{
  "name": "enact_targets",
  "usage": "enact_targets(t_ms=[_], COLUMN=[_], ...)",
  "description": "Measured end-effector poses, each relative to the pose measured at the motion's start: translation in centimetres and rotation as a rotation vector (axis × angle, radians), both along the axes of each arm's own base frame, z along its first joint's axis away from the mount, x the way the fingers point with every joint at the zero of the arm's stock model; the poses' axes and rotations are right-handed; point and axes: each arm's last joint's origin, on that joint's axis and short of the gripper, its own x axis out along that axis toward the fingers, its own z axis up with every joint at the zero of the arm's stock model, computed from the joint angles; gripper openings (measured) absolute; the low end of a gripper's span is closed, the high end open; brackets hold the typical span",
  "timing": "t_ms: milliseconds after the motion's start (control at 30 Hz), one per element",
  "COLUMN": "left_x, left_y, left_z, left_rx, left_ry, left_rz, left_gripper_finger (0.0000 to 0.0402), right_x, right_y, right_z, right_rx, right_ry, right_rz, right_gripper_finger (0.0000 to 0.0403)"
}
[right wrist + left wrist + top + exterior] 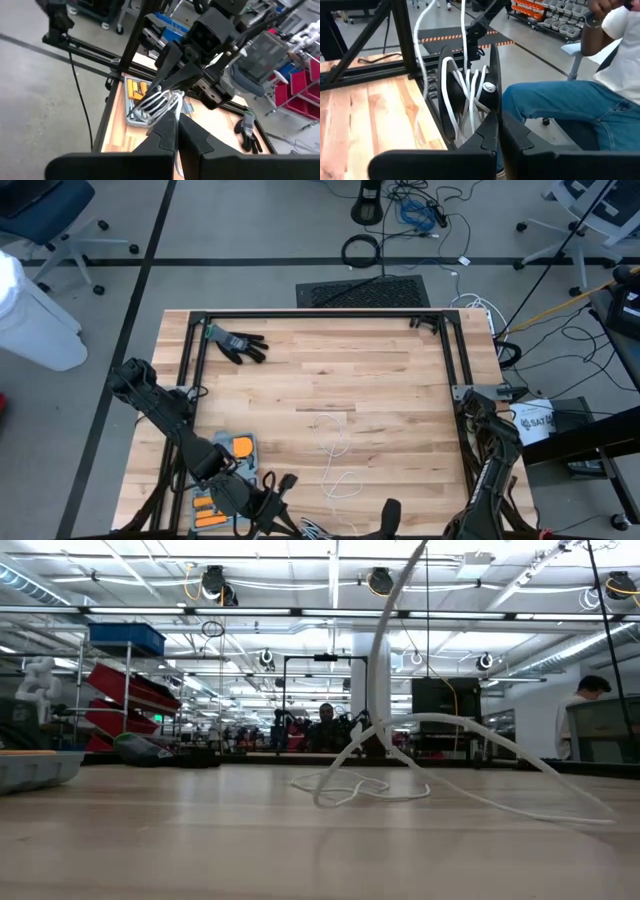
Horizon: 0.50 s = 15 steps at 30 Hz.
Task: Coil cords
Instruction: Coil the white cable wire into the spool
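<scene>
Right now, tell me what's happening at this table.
Both arms meet at the table's near edge, coiling the white cord. The left gripper and the right gripper are shut, with several turns of cord wound between their fingers. The rest lies in loose loops mid-table. A black glove lies at the far left, and a tray by the left arm.

Wooden plank table [380, 380] carries: black glove [238, 344] near its far left corner, grey tray [232, 448] with orange pieces at the near left, thin white cord [335, 442] in loose loops around the middle toward the near edge.
</scene>
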Motion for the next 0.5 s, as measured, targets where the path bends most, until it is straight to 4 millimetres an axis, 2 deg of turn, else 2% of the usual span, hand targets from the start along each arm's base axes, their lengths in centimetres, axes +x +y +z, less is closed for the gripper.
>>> enact_targets(t_ms=[200,500], left_x=[-0.1,-0.1], left_y=[-0.1,-0.1], left_z=[-0.1,-0.1], left_rx=[-0.022,-0.014], left_ry=[0.023,0.023], left_rz=[-0.016,-0.021], left_gripper_finger=[0.0006,0.0006], right_x=[0.9,3.7], right_y=[-0.7,-2.6], right_z=[0.3,0.7], right_rx=[-0.051,-0.142], right_ry=[0.016,0.025], right_rz=[0.009,0.003], right_gripper_finger=[0.0,0.0])
